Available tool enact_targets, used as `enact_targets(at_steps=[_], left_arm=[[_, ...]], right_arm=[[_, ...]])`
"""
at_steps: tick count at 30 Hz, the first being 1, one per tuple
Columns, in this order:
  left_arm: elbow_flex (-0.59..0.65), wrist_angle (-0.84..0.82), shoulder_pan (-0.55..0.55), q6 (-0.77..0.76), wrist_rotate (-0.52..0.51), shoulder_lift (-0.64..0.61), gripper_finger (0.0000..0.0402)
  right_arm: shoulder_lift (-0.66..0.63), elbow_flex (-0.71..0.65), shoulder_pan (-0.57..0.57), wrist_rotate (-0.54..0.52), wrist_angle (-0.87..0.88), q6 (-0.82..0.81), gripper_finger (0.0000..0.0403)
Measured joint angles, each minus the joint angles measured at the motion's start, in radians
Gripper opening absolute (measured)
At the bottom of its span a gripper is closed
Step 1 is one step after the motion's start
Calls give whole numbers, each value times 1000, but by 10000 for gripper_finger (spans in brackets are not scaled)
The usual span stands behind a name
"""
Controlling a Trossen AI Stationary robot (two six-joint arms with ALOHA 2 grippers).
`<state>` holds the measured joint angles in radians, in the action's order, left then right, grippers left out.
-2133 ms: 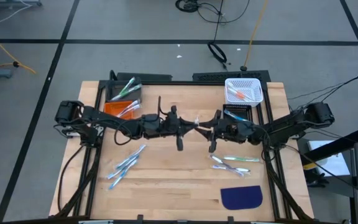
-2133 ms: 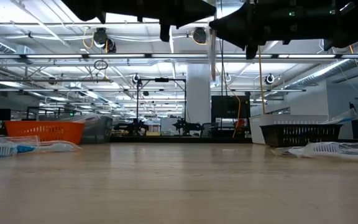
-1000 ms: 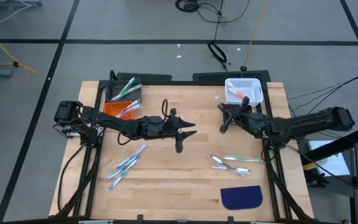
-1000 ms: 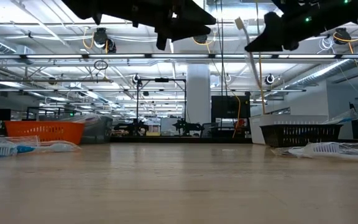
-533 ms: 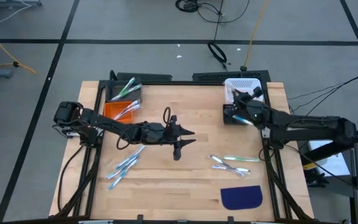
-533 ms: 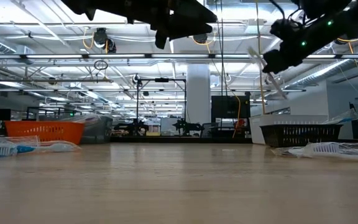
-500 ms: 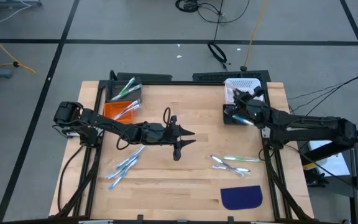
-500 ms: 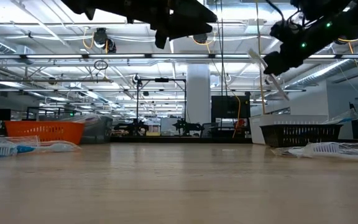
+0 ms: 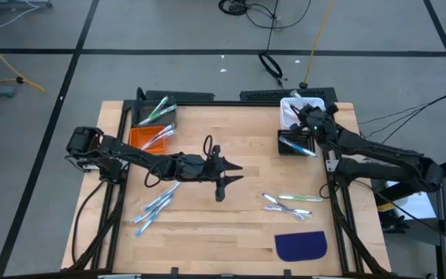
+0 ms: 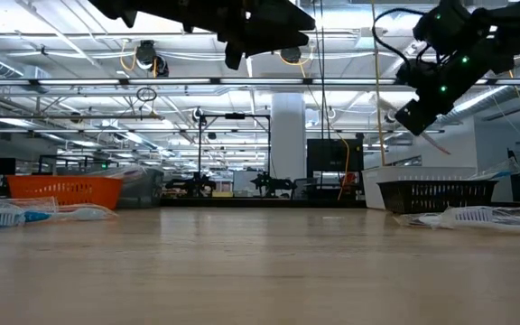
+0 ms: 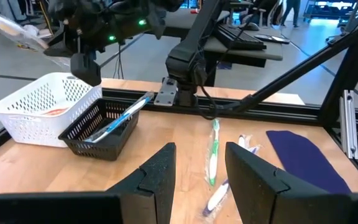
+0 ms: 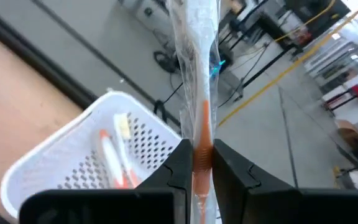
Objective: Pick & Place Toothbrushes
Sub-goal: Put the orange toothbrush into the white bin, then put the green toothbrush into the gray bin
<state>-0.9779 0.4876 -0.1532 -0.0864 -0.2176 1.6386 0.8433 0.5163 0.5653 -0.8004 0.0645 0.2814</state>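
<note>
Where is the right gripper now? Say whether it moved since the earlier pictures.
Yes. The right gripper, shut on an orange toothbrush, swung from table centre to above the white basket.

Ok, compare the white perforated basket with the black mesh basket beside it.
The white perforated plastic basket is pale with solid walls dotted by holes; the black mesh basket is dark and see-through. The white basket holds orange-accented toothbrushes; the black one holds a blue-accented toothbrush. The right claw, shut on a wrapped orange toothbrush, hangs over the white one, not the black. Both are shallow, rectangular and touch side by side.
</note>
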Motion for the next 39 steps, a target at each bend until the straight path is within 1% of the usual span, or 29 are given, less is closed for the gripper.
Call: enact_targets(at_steps=[3, 5, 10, 14, 19, 21, 24, 29, 34, 39], left_arm=[[0, -2, 0, 0, 0, 0, 141], [0, -7, 0, 0, 0, 0, 141], [0, -23, 0, 0, 0, 0, 141], [0, -23, 0, 0, 0, 0, 141], [0, -24, 0, 0, 0, 0, 141], [0, -29, 0, 0, 0, 0, 141], [0, -30, 0, 0, 0, 0, 141], [0, -29, 0, 0, 0, 0, 141], [0, -29, 0, 0, 0, 0, 141], [0, -50, 2, 0, 0, 0, 141]], right_arm=[[22, 0, 52, 69, 15, 0, 28], [42, 0, 83, 95, 22, -2, 28], [83, 0, 139, 104, 22, 23, 28], [110, 0, 181, 171, 23, 20, 28], [146, 0, 225, 177, 23, 22, 31], [161, 0, 238, 177, 23, 18, 51], [178, 0, 252, 181, 23, 7, 92], [186, 0, 265, 281, 23, 8, 144], [186, 0, 267, 278, 23, 2, 171], [183, 0, 253, 284, 23, -8, 176]])
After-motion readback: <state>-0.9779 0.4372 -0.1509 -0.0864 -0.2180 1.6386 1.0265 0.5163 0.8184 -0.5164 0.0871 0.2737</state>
